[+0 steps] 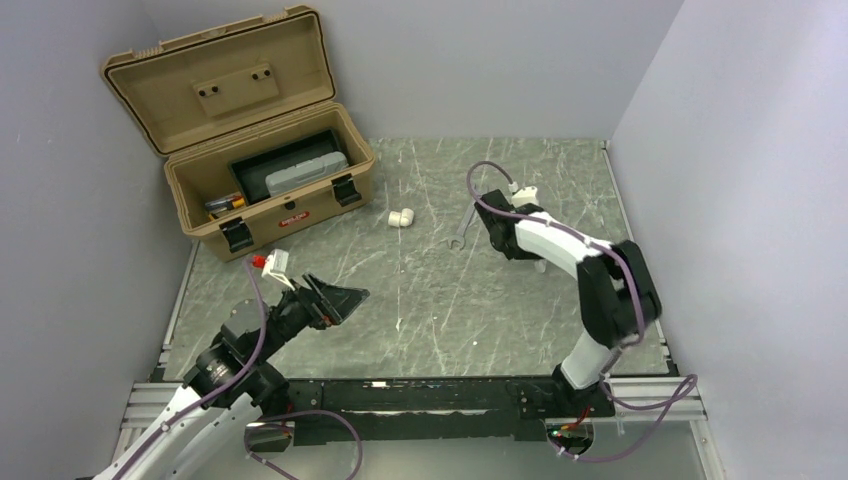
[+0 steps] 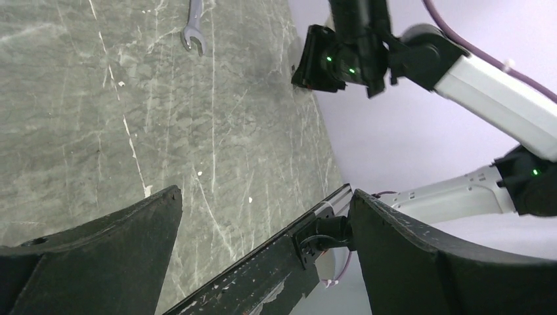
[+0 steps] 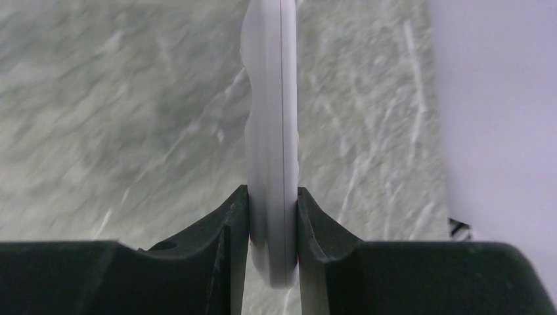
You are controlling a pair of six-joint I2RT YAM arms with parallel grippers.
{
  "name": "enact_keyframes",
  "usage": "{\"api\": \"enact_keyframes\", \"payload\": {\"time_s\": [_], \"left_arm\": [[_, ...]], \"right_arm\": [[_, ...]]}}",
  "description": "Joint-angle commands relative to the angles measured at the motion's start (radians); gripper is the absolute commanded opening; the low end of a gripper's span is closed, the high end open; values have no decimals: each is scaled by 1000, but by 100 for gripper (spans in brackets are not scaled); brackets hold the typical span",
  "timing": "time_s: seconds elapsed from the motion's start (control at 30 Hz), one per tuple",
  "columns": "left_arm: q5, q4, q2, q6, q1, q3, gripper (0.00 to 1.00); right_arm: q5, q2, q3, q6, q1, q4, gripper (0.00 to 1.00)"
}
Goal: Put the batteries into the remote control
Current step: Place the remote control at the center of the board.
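Over bare tabletop (image 1: 430, 300) the remote control (image 3: 270, 118) is pinched by the right gripper (image 3: 272, 220) (left gripper (image 2: 266, 193) spread wide); a grey case (image 1: 305, 175) is seen in toolbox (image 1: 280, 225).

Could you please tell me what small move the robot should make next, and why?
Probably lower the right gripper and set the remote down on the table: the left gripper's jaws stand wide open and empty, the right gripper clamps the remote, and the orange-red batteries appear to lie in the toolbox's left end.

White remote control (image 3: 270, 131), black fingers (image 3: 220, 256), tan toolbox (image 1: 322, 203), grey-green white-veined table (image 1: 430, 295)
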Motion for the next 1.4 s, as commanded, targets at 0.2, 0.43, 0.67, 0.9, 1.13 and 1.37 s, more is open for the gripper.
{"api": "enact_keyframes", "payload": {"time_s": [0.2,0.43,0.67,0.9,1.13,1.37], "left_arm": [[-10,-58,-2,57,-3,69,99],[-10,-48,-11,47,-3,55,99],[-18,-40,-17,52,-3,64,99],[-23,-45,-20,53,-3,65,99],[-23,-38,-18,53,-4,59,99],[-33,-68,-16,58,-3,68,99]], "right_arm": [[183,239,82,-62,-106,-1,0],[153,266,73,-107,-117,26,0],[73,279,52,-145,-125,40,14],[49,289,43,-144,-125,44,49],[42,279,37,-138,-124,48,70],[-62,203,27,-158,-111,97,82]]}}
